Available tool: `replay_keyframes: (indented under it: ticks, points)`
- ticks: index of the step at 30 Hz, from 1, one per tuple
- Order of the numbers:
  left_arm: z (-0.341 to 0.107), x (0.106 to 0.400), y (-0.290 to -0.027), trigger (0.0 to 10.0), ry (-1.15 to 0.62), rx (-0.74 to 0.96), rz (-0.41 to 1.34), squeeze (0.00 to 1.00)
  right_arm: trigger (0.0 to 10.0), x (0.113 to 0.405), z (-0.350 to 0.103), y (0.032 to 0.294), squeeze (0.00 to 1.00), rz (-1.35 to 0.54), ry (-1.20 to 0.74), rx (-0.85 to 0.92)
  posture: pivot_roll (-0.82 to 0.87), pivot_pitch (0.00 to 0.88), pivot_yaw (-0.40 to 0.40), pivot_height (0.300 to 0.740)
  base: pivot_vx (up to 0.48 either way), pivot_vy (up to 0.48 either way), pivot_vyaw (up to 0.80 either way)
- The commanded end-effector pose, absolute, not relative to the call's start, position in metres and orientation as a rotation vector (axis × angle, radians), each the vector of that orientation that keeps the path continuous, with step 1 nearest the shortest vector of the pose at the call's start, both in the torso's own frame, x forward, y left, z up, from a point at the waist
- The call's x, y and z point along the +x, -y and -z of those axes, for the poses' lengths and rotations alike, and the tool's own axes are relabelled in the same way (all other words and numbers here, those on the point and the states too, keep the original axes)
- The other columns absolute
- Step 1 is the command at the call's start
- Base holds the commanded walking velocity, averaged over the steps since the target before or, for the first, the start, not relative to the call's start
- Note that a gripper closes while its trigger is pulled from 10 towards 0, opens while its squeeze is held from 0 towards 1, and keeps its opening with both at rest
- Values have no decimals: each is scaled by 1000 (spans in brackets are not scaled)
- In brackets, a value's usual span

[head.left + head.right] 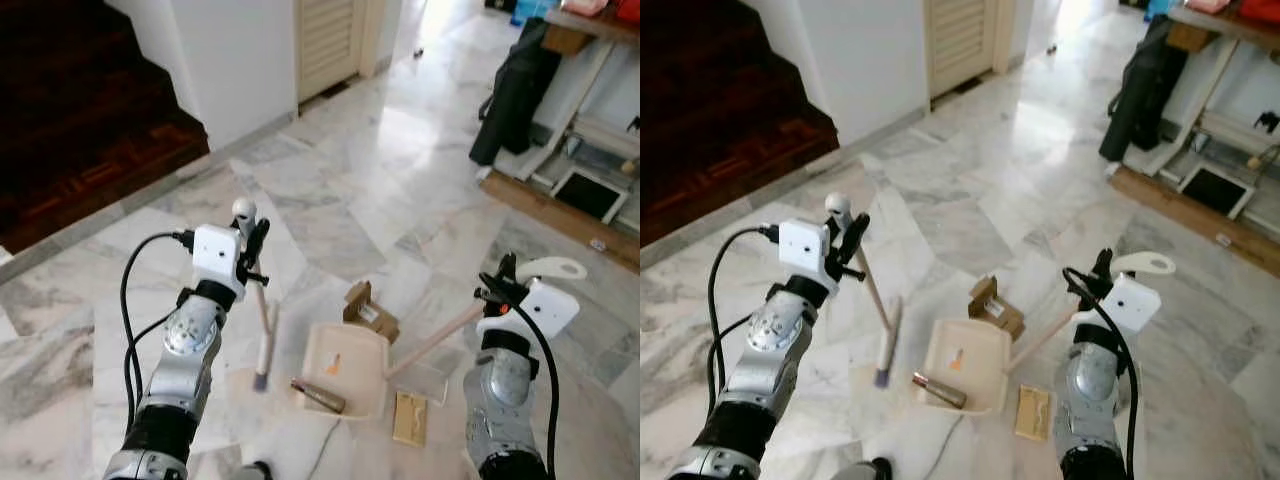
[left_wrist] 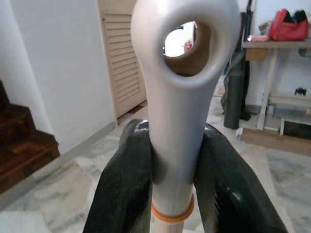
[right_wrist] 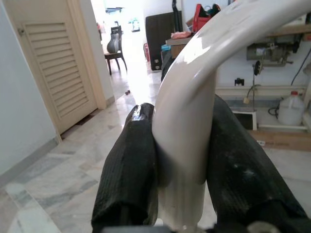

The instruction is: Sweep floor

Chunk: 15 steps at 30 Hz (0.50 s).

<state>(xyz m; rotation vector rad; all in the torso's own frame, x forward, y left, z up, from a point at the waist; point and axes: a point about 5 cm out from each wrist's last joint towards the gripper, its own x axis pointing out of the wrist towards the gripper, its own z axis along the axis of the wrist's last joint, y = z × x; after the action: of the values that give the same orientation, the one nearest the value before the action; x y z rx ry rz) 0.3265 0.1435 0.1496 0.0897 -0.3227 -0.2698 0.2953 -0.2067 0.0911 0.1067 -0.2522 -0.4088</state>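
— Left wrist view first: what did the left gripper [image 2: 177, 182] have?

— Its 2 black fingers [image 2: 126, 189] were pressed against the pale grey handle of the broom [image 1: 262, 320], just below the hanging hole; an orange ring sat on the shaft under them.

— And the right gripper [image 3: 182, 179]?

— Clamped the same way on the cream handle of the dustpan [image 1: 345, 368]; both fingers touched the handle on either side.

— Where did the tools sit on the floor?

— From the head camera, the broom's shaft slanted down from the left gripper to its head on the marble floor [image 1: 330, 190], just left of the dustpan; the pan lay flat between the 2 arms, with a brown tube [image 1: 318, 395] and a small orange scrap [image 1: 334, 364] in it.

— Anything near it?

— A flat cardboard piece [image 1: 409, 418] lay beside the pan's near right corner; a crumpled brown box [image 1: 368, 312] touched its far edge.

— Farther off?

— A dark wooden staircase [image 1: 80, 110] on the left, a louvred door [image 1: 328, 40] ahead, and a black bag [image 1: 510, 95] leaning by a white table frame on the right.
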Motion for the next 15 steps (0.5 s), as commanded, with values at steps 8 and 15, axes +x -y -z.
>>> replay_keyframes:
  ticks: [8,15]
  points:
    - [-153,327,-159,10000,324,124,222,0,10000,296,-98,209,0,420,281,134,161,132,-82,740,0,0,0]
    - [-150,326,-159,10000,312,128,221,0,10000,297,-97,206,0,404,269,141,159,124,-83,740,0,0,0]
